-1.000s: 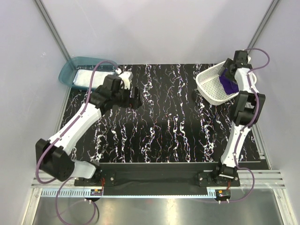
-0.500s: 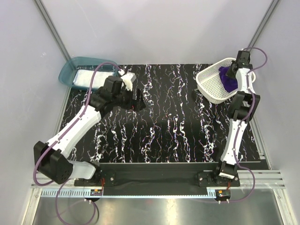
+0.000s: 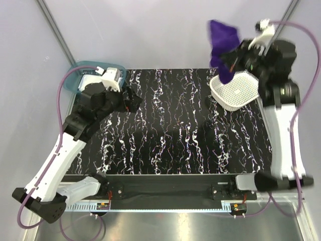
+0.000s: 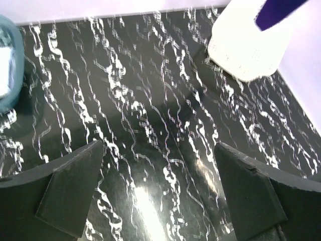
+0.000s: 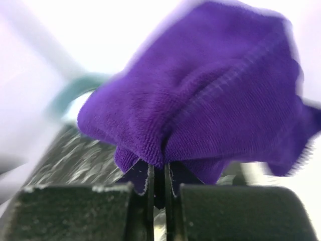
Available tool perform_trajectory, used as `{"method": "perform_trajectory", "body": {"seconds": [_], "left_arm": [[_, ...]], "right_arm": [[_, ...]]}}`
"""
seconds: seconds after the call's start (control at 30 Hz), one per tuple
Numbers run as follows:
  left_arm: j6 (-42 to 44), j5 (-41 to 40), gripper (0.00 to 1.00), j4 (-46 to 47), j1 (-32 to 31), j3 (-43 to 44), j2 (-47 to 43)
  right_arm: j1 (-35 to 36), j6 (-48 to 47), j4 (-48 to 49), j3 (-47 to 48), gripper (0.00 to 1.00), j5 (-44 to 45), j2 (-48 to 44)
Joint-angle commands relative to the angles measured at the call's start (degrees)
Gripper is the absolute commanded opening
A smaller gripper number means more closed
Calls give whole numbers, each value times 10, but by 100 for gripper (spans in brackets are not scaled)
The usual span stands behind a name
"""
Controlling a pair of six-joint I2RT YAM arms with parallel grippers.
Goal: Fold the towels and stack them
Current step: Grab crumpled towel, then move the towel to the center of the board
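Note:
My right gripper (image 3: 235,60) is shut on the deep purple towel (image 3: 222,46) and holds it high in the air above the white mesh basket (image 3: 236,91). In the right wrist view the purple towel (image 5: 200,100) bunches out from the pinched right gripper (image 5: 158,186) and fills most of the frame. A white towel (image 3: 90,80) lies in the teal bin (image 3: 75,75) at the back left. My left gripper (image 3: 131,100) hovers open over the mat near that bin; in its own view the left gripper (image 4: 160,201) has nothing between its fingers (image 4: 70,191).
The black marbled mat (image 3: 175,130) covers the table between the arms. The basket (image 4: 248,45) sits at the mat's back right corner, the teal bin (image 4: 10,65) just off its back left corner. Frame posts and grey walls close in the sides.
The right gripper shut on the purple towel in the basket and lifted it high out. The left arm pulled back left toward the teal bin, still open.

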Motion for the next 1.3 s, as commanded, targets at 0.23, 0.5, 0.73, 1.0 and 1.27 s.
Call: {"method": "perform_trajectory", "body": {"seconds": [0.23, 0.5, 0.73, 1.0, 1.27], "left_arm": [[-41, 28, 93, -54, 6, -129, -37], [-89, 78, 91, 20, 6, -222, -24], [-102, 107, 86, 90, 5, -222, 76], [-122, 167, 80, 183, -35, -177, 219], [-122, 205, 72, 242, -96, -143, 318]], "right_arm": [[126, 173, 165, -582, 15, -119, -202], [255, 192, 190, -683, 37, -60, -99], [298, 146, 74, -612, 62, 10, -87], [284, 164, 42, -567, 67, 187, -65], [210, 171, 83, -580, 57, 132, -21]]}}
